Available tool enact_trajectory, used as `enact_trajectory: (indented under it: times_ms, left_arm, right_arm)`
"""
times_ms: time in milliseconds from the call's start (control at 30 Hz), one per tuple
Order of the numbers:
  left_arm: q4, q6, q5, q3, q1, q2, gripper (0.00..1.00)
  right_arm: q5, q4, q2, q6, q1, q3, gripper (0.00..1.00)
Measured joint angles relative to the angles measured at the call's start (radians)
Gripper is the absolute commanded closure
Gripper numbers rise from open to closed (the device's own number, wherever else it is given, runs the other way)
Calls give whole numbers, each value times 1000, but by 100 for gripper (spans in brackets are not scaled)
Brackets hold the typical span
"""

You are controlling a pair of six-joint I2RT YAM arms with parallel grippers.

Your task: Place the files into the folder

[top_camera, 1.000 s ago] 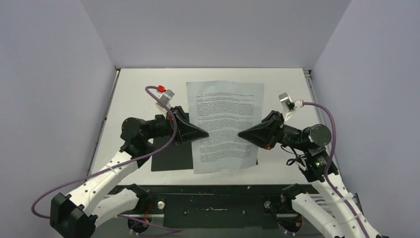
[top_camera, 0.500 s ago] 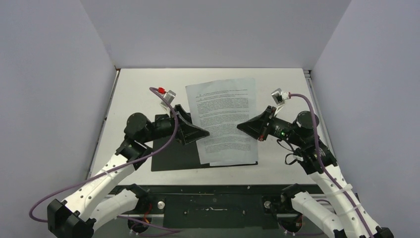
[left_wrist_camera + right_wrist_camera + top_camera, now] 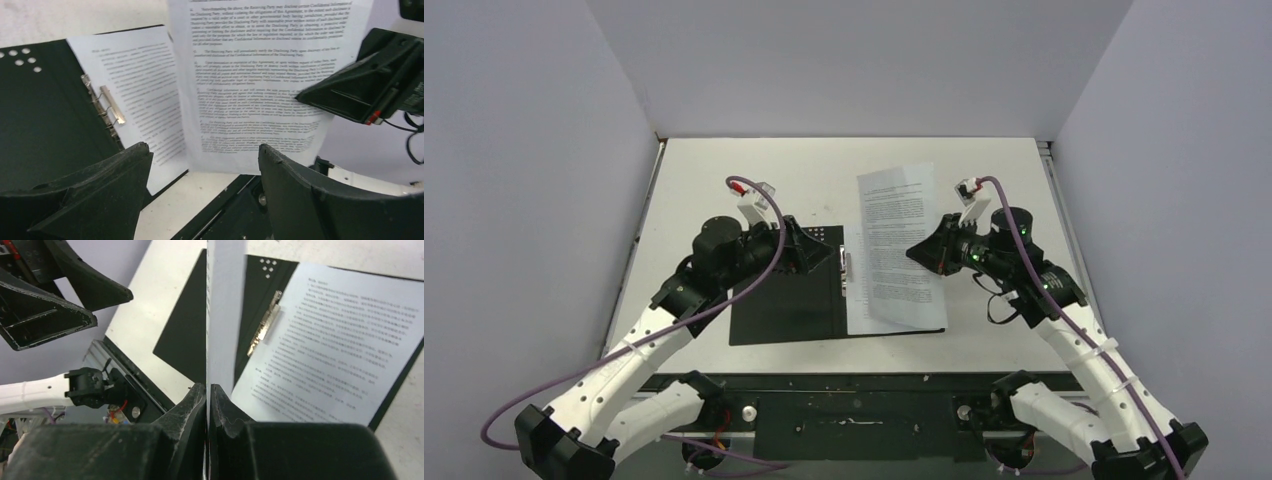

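The folder (image 3: 774, 305) lies open on the table, black inside up, with its metal clip (image 3: 844, 268) at the spine. One of the files (image 3: 902, 300) rests flat on the folder's right half. My right gripper (image 3: 916, 254) is shut on the near edge of a second printed sheet (image 3: 896, 200), which stands raised on edge over that half; the right wrist view shows this sheet (image 3: 225, 305) pinched between the fingers. My left gripper (image 3: 826, 256) hangs open over the spine, holding nothing, its fingers (image 3: 115, 175) wide apart and the raised sheet (image 3: 265, 75) ahead of them.
The folder's near edge runs close to the table's front edge and the black base rail (image 3: 854, 400). Grey walls close in the table on the left, right and back. Bare white tabletop (image 3: 754, 165) lies behind the folder.
My left gripper has opened, let go of the sheet and drawn back left. My right gripper has swung the sheet right and up on edge, uncovering the folder's spine and the sheet inside.
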Motion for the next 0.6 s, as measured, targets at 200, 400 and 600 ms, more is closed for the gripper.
enact_trajectory:
  times_ms: [200,400,600]
  left_arm:
    - [-32,-8,-103,-41,0,34,9]
    - [-25,-54,-172,-108,0,97,7]
    - [5,-96,-221,-173,-3,156,7]
  right_arm:
    - [39,-51,74,-3,-13,15,95]
    - [28,-52,132,10,-67,14,95]
    - [-43,24,180,79,-128,-16,95]
